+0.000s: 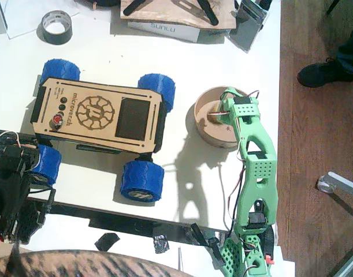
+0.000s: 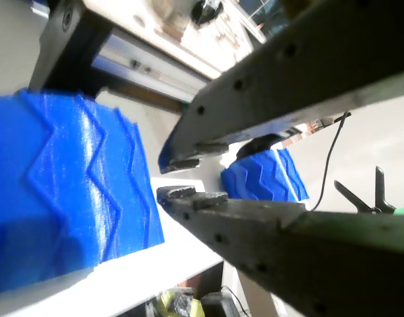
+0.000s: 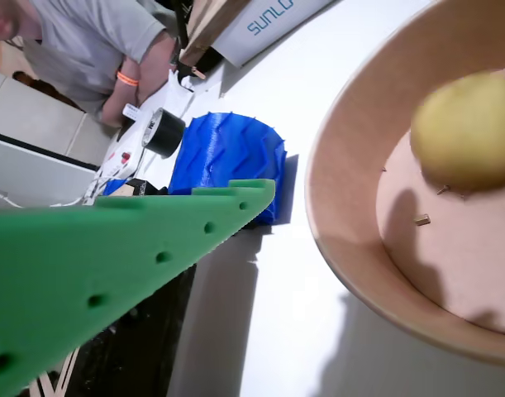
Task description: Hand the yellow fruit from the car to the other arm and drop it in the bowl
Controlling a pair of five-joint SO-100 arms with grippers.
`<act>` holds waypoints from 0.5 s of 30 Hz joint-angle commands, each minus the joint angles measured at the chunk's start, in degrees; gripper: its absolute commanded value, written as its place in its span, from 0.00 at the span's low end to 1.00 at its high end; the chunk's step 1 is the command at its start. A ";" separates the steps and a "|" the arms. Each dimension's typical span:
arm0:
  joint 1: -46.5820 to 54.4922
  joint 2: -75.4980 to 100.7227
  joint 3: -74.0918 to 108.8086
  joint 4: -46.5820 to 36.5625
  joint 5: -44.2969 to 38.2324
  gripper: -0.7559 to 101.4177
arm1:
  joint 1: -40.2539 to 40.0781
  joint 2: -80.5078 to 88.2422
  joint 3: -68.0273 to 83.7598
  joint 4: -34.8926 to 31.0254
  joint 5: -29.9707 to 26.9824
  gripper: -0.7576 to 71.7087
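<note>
While the car (image 1: pixel 98 115) stood across the middle of the white desk (image 1: pixel 188 184) in the fixed view, the green right arm (image 1: pixel 254 173) reached from the near edge to the bowl (image 1: pixel 208 118), its hand (image 1: pixel 222 112) over the bowl's inside; whether that hand was apart or together could not be told there. The black left arm (image 1: pixel 11 184) sat at the near left corner beside a blue wheel (image 1: pixel 46 164).

Seen in a wrist view, the left hand (image 2: pixel 182 177) had its dark fingers (image 2: pixel 254 224) nearly together on nothing, blue wheels behind them.

Seen in a wrist view, the yellow fruit (image 3: pixel 467 128) lay inside the bowl (image 3: pixel 351 240), apart from the one green finger (image 3: pixel 111 265) in sight. A person (image 3: pixel 87 50) sat beyond a tape roll (image 3: pixel 165 132).
</note>
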 commanded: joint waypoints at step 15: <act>0.53 5.10 -0.18 0.97 0.26 0.46 | -10.46 37.97 38.58 -8.96 -3.43 0.01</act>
